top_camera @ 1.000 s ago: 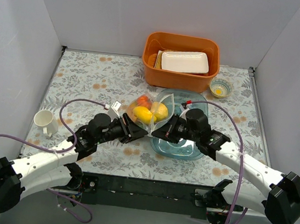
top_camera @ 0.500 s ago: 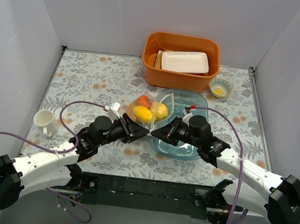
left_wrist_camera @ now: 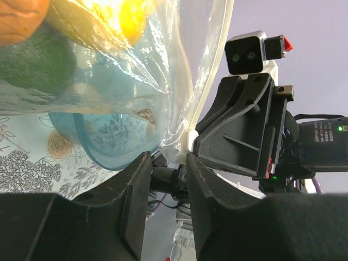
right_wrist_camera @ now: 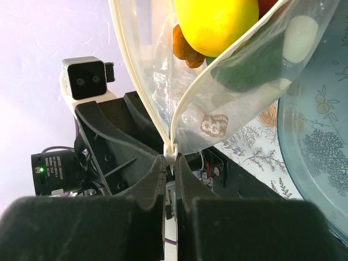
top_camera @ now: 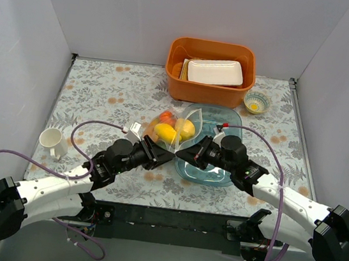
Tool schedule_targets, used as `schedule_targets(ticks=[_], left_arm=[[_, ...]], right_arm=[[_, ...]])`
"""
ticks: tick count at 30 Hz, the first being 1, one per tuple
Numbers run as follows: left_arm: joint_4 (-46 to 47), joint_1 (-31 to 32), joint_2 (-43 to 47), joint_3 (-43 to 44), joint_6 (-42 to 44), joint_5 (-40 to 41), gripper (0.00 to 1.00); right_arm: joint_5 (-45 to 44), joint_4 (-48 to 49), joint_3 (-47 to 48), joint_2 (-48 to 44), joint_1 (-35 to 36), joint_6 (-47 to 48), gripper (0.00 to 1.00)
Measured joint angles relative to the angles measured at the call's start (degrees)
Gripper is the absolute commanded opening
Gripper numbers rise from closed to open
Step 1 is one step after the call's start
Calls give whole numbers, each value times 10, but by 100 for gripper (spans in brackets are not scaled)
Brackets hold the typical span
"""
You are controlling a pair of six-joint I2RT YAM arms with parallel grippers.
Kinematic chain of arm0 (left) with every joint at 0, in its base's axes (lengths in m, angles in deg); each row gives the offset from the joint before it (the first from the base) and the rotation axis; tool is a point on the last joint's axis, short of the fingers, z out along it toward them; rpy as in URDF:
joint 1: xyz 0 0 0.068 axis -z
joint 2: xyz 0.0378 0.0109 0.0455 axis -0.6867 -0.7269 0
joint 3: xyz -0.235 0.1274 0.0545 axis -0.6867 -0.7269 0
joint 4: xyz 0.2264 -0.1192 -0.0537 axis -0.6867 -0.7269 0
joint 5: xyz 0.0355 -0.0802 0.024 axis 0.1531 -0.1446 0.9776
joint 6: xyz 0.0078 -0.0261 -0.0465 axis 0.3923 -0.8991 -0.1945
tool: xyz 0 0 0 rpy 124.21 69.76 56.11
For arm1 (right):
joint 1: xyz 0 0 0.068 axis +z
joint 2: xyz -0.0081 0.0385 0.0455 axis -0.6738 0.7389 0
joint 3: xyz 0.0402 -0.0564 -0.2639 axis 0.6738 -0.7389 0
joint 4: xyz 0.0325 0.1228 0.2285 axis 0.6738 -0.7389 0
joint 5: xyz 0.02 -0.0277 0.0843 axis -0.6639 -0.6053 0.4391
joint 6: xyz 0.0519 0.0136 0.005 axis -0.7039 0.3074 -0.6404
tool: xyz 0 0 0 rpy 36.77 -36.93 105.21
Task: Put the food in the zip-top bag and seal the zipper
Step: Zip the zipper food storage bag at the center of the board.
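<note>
My right gripper point(right_wrist_camera: 170, 159) is pressed together on the near end of the zipper point(right_wrist_camera: 169, 145), right at the near-left rim of the blue dish point(top_camera: 217, 176). From that pinch the two whitish strips fork apart, so the mouth of the zip-top bag point(left_wrist_camera: 204, 60) gapes in a narrow V.

My left gripper point(left_wrist_camera: 167, 163) sits just left of that same rim, nose to nose with the right one. Its jaws stand apart with a plain gap, and the bag's corner hangs right at their tips. I can't tell whether either pad touches the plastic. There is very little room between the two grippers.

The food point(top_camera: 165, 133) is inside the bag: yellow pieces, an orange one and a dark green one against the film. The bag rests along the dish's left rim, and its right flap overlaps that rim.

Behind the dish, the orange bin point(top_camera: 202, 92) holding the white tray point(top_camera: 215, 71) stands near the far rim, with no cloth showing between. A small bowl point(top_camera: 256, 102) sits off the dish's far-right corner. The mug point(top_camera: 51, 140) is well to the left of the dish. The broadest stretch of table point(top_camera: 103, 89) I can see lies left of the dish and beyond the bag.
</note>
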Motion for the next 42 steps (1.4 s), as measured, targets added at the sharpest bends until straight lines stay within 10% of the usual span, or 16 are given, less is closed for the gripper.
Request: schedule_targets(ticks=[42], left_arm=[[64,7,0,-23,-4,42,23]], right_arm=[[5,-1,-1,3,1,-5,1]])
